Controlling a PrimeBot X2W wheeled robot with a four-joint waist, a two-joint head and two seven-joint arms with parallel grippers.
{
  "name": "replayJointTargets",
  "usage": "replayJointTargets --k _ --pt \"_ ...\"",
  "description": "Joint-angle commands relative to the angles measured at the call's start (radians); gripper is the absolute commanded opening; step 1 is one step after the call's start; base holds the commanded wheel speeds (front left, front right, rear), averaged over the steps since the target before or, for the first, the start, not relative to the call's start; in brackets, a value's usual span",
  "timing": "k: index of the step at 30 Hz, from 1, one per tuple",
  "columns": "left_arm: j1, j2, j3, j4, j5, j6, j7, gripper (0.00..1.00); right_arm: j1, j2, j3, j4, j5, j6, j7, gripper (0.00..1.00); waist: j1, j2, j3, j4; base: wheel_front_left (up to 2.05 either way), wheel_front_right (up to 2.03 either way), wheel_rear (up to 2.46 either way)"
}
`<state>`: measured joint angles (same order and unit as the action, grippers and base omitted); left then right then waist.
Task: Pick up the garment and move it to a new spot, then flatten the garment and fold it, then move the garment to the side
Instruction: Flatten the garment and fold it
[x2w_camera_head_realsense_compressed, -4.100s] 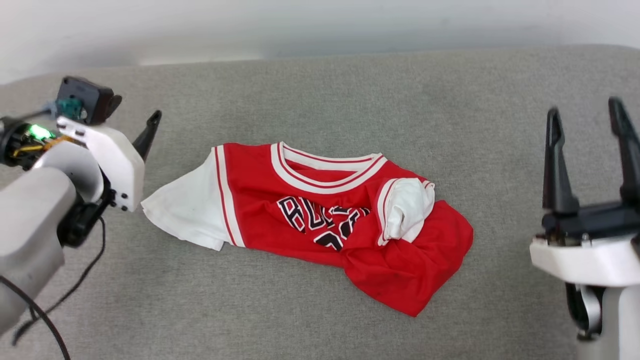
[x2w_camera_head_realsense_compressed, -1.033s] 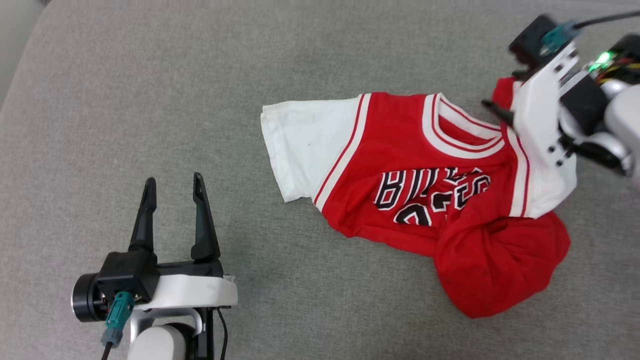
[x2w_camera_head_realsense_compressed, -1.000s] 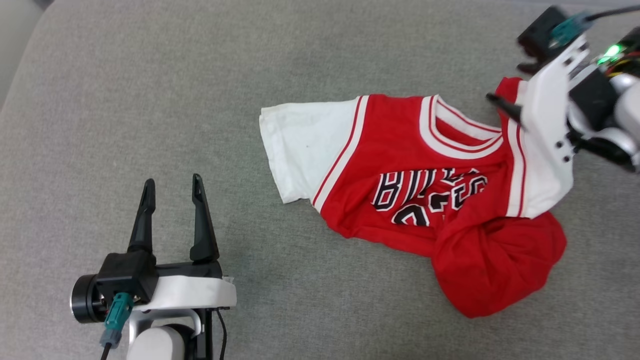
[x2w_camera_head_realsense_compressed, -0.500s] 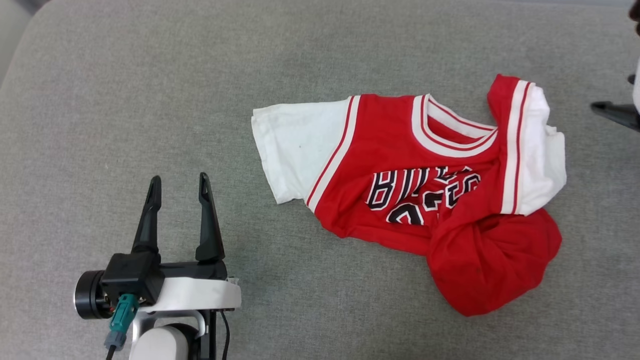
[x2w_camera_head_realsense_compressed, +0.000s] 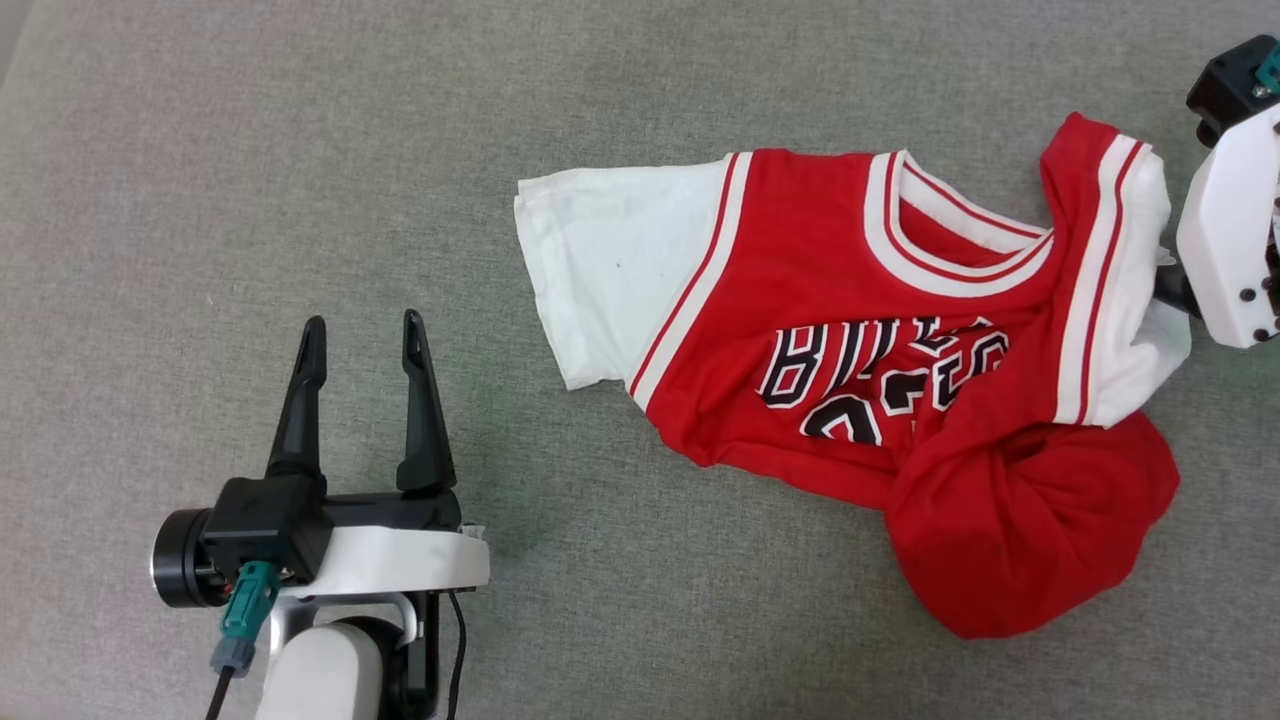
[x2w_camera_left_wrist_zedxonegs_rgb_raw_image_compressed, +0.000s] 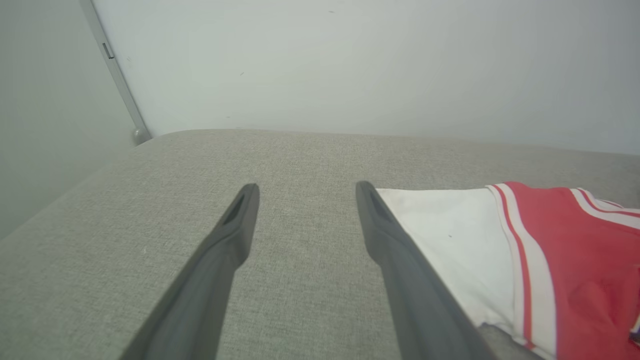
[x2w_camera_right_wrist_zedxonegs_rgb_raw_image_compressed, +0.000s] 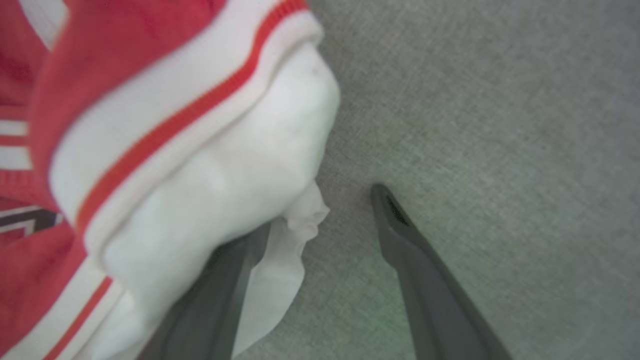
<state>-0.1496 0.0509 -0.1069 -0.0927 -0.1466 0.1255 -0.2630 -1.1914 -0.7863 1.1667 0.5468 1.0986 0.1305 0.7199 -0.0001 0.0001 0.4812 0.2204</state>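
the grey fabric-covered worktop (x2w_camera_head_realsense_compressed: 250, 150) shows its rounded far-left corner in the left wrist view, where it meets a pale wall (x2w_camera_left_wrist_zedxonegs_rgb_raw_image_compressed: 350, 60). in the head view a sliver of its left edge shows at the top left.

the garment (x2w_camera_head_realsense_compressed: 800, 300) lies on the right part of the worktop, front up, collar toward the far edge, well apart from the left edge. one white sleeve is spread flat toward the left edge. the other sleeve, on the right, is folded up and over on itself. the red lower body is bunched into a rumpled mound at the near right, and a fold hides part of the black letters and number. a wide stretch of bare fabric runs from the flat sleeve to the left edge, and more lies open along the near side. in the left wrist view a band of bare fabric separates the garment from the far edge.

the left gripper (x2w_camera_head_realsense_compressed: 363, 325) sits over bare fabric to the near left of the garment, apart from the flat sleeve. its fingers point toward the far edge, and its jaws are spread with nothing between them.

the right gripper (x2w_camera_right_wrist_zedxonegs_rgb_raw_image_compressed: 325, 210) is at the garment's right side with its jaws parted. one finger is tucked under the loose white edge of the folded sleeve, the other is over bare fabric just beside it, and no cloth is pinched. i cannot tell whether the fingertips touch the worktop.
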Motion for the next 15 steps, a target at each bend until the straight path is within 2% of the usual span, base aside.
replayJointTargets --k 1,2,6,8,9,15 --pt "-0.009 -0.001 0.007 0.004 0.001 0.003 -0.003 1.0 0.119 0.051 0.053 0.017 0.0 0.001 -0.008 0.82 0.0001 -0.0001 -0.007 -0.006 0.0 0.0 0.0" --pt "-0.008 -0.001 0.01 0.008 0.002 0.002 -0.003 1.0 0.119 0.055 0.045 0.018 -0.002 0.002 -0.031 0.0 0.0001 -0.0001 -0.014 -0.011 0.0 0.0 0.0" --pt "-0.004 -0.001 0.031 0.018 0.017 -0.009 -0.003 1.0 0.098 0.036 0.028 0.007 -0.023 0.001 -0.105 0.0 0.0001 -0.0001 -0.048 -0.031 0.0 0.0 0.0" --pt "-0.003 0.001 0.048 0.028 0.031 -0.022 -0.003 1.0 0.083 0.006 0.018 -0.011 -0.04 0.0 -0.154 0.0 0.0001 -0.0001 -0.078 -0.048 0.0 0.0 0.0" --pt "-0.006 0.014 0.068 0.039 0.043 -0.037 -0.003 1.0 0.074 -0.02 0.004 -0.041 -0.053 0.0 -0.208 0.0 0.0001 -0.0001 -0.111 -0.065 0.0 0.0 0.0" --pt "-0.041 0.081 0.107 0.102 0.065 -0.095 -0.002 1.0 0.115 -0.13 -0.035 -0.179 -0.075 0.0 -0.334 0.0 0.0001 -0.0001 -0.178 -0.119 0.0 0.0 0.0"
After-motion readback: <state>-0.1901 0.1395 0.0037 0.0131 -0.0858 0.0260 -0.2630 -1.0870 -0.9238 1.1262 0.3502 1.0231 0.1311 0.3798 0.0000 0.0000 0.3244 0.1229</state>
